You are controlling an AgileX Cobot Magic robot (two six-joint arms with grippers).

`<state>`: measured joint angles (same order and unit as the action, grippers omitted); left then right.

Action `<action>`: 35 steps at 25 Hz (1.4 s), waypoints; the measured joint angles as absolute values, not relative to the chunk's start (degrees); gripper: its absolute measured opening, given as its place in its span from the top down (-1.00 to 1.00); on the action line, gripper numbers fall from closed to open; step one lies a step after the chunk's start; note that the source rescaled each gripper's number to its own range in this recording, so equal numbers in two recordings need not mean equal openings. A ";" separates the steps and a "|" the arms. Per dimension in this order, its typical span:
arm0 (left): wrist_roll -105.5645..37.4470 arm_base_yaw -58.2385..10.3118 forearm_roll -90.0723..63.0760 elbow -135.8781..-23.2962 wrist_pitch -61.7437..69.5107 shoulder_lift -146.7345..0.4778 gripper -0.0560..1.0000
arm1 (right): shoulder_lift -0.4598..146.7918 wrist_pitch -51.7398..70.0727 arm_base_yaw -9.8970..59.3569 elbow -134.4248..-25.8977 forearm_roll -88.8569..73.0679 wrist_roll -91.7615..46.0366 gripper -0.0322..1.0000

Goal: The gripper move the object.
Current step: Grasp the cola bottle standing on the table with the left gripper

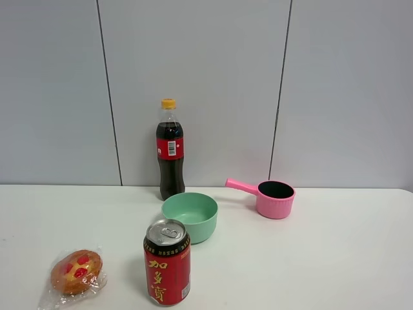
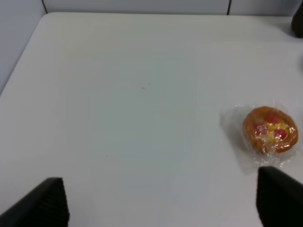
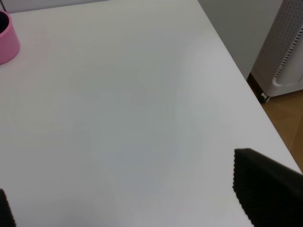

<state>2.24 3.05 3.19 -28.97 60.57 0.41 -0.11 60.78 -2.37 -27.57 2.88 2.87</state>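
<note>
The tall clear cola bottle [image 1: 170, 152], with a red label and a yellow-orange cap, stands upright at the back of the white table [image 1: 322, 258], near the wall and just behind a green bowl. No gripper shows in the exterior high view. In the left wrist view my left gripper [image 2: 161, 203] is open, with its black jaws wide apart over bare table and nothing between them. A dark edge at that view's corner [image 2: 298, 21] may be the bottle. In the right wrist view my right gripper [image 3: 132, 198] is open and empty over bare table.
A green bowl [image 1: 190, 216] sits in front of the bottle, and a red can [image 1: 167, 261] stands in front of the bowl. A pink handled scoop [image 1: 271, 197] lies at the back right. A wrapped bun [image 1: 76, 272] lies front left. The table's right edge [image 3: 236, 71] borders open floor.
</note>
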 joint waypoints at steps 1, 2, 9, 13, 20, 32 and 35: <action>2.24 3.05 3.19 -28.97 60.57 0.41 -0.16 | -0.11 60.78 -2.37 -27.57 2.88 2.87 -1.00; 1.80 3.05 3.19 -28.97 60.52 0.41 -0.16 | -0.11 60.78 -2.37 -27.57 2.88 2.87 -1.00; -5.03 3.05 0.00 -42.79 59.81 -7.52 -0.16 | -0.11 60.78 -2.37 -27.57 2.88 2.87 -1.00; -6.49 3.05 -0.69 -56.93 58.00 -19.34 -0.16 | -0.11 60.78 -2.37 -27.57 2.88 2.87 -1.00; -10.14 3.05 -11.09 -81.20 56.98 -42.35 -0.16 | -0.11 60.78 -2.37 -27.57 2.88 2.87 -1.00; -14.17 3.05 -25.77 -98.37 52.07 -68.50 -0.16 | -0.11 60.78 -2.37 -27.57 2.88 2.87 -1.00; -14.69 2.53 -26.70 -98.44 49.80 -72.55 -0.16 | -0.11 60.78 -2.37 -27.57 2.88 2.87 -1.00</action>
